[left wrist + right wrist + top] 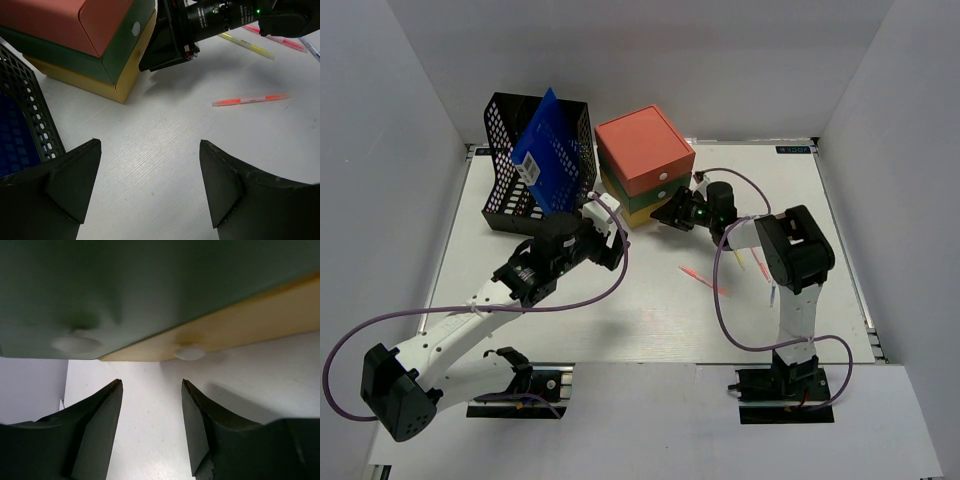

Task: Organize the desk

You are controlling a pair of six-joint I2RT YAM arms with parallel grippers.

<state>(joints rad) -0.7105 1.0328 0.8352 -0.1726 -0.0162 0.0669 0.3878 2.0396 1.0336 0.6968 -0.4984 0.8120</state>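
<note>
The white desk [650,320] holds a drawer box [645,165] with a coral top, a green drawer and a yellow drawer, all pushed in. My right gripper [670,214] points at the box's front. It is open and holds nothing [151,382]. The yellow drawer's white knob [190,352] lies just beyond its tips, slightly right of the gap, and the green drawer's knob [75,343] is up to the left. My left gripper [612,238] hovers wide open over bare desk [149,144] near the box's left front corner [120,95].
A black mesh file holder [510,175] with a blue folder [548,150] stands at the back left, close to my left wrist. An orange-pink pen [250,99], a yellow pen [248,46] and a pink pen [280,40] lie loose near the right arm.
</note>
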